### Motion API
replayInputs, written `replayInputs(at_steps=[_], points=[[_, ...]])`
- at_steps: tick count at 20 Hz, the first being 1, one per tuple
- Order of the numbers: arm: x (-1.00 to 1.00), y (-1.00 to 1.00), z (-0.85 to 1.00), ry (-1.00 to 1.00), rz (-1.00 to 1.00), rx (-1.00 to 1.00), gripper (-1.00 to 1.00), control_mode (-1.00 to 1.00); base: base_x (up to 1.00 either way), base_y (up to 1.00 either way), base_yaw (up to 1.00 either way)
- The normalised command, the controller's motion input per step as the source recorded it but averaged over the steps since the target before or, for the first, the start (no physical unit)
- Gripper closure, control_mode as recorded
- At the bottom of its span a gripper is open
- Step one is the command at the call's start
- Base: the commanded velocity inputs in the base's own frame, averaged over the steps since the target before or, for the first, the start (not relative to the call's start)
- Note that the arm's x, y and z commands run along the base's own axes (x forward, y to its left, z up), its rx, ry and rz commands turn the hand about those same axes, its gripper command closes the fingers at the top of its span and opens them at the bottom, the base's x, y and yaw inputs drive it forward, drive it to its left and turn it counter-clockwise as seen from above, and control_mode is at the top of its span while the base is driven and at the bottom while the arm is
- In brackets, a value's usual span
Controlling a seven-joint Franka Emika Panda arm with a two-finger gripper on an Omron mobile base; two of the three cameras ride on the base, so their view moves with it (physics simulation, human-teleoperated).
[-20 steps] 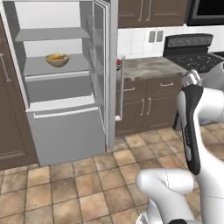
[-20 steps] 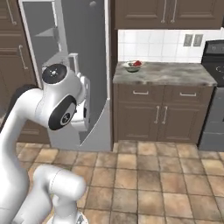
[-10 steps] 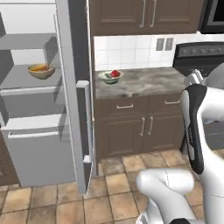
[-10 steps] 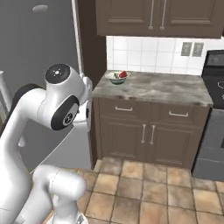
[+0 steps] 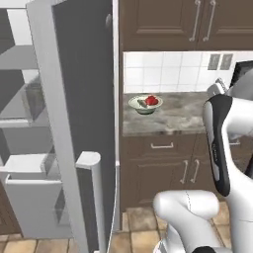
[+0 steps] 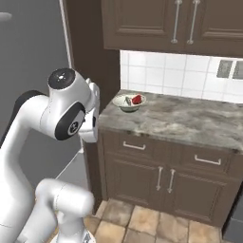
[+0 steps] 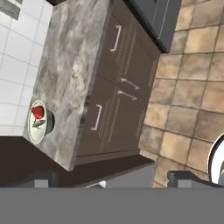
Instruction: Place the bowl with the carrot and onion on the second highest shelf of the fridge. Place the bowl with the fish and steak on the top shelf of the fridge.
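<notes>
I'm looking at a kitchen with brown cabinets (image 6: 156, 23), a white tiled wall and a tan stone floor (image 7: 192, 74). The fridge (image 5: 20, 163) stands to the left with its dark door (image 5: 81, 113) swung out wide; the door's edge comes close to the counter's left end, leaving a narrow gap there. In front of the lower cabinets the floor lies open. The marbled grey counter (image 6: 190, 118) runs right from the fridge, bare along most of its length. Near its left end, well back from the front edge, sits the pale bowl (image 5: 145, 104) with the bright red steak (image 5: 151, 100) and the slim grey fish (image 5: 142, 103) beside it. My gripper (image 7: 111, 178) is spread wide with nothing between its tips (image 7: 41, 178), well apart from the bowl.
</notes>
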Motion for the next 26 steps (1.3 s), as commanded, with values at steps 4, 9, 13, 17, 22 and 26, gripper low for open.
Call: replayInputs(at_steps=[4, 9, 13, 17, 22, 26], points=[[0.00, 0.00, 0.00, 0.00, 0.00, 0.00, -1.00, 1.00, 1.00, 0.00, 0.24], [0.00, 0.00, 0.00, 0.00, 0.00, 0.00, -1.00, 1.00, 0.92, -0.23, 0.17], [0.00, 0.00, 0.00, 0.00, 0.00, 0.00, -1.00, 1.00, 0.73, -0.16, 0.08], [0.41, -0.27, -0.31, 0.00, 0.08, 0.00, -1.00, -1.00, 0.17, -0.04, 0.02], [0.56, -0.39, -0.90, 0.08, 0.16, 0.03, -1.00, -1.00, 0.00, 0.00, 0.00], [0.86, -0.09, -0.80, 0.09, 0.18, 0.02, -1.00, -1.00, 0.00, 0.00, 0.00]])
